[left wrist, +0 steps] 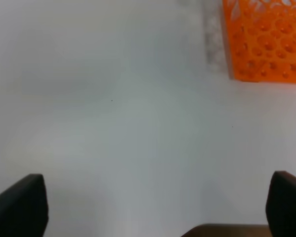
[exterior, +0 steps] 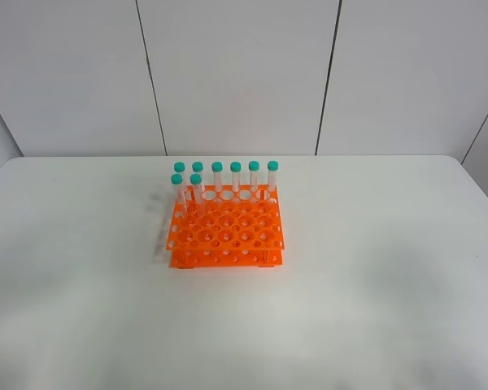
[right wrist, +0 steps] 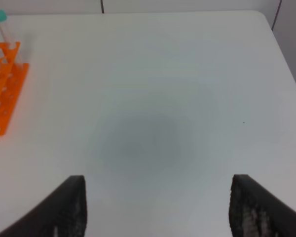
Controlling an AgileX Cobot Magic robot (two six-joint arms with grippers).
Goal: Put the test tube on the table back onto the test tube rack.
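The orange test tube rack [exterior: 226,229] stands on the white table [exterior: 374,268], a little left of the middle. Several teal-capped tubes [exterior: 236,180] stand upright in its far rows. No test tube shows lying on the table in any view. Neither gripper shows in the exterior high view. My left gripper [left wrist: 158,197] is open and empty over bare table, with the rack's corner [left wrist: 266,44] ahead of it. My right gripper [right wrist: 163,202] is open and empty, well to the right of the rack [right wrist: 2,94], where one capped tube [right wrist: 2,34] shows.
The table's far right rounded corner [right wrist: 261,17] and right edge show in the right wrist view. Grey wall panels [exterior: 236,73] stand behind the table.
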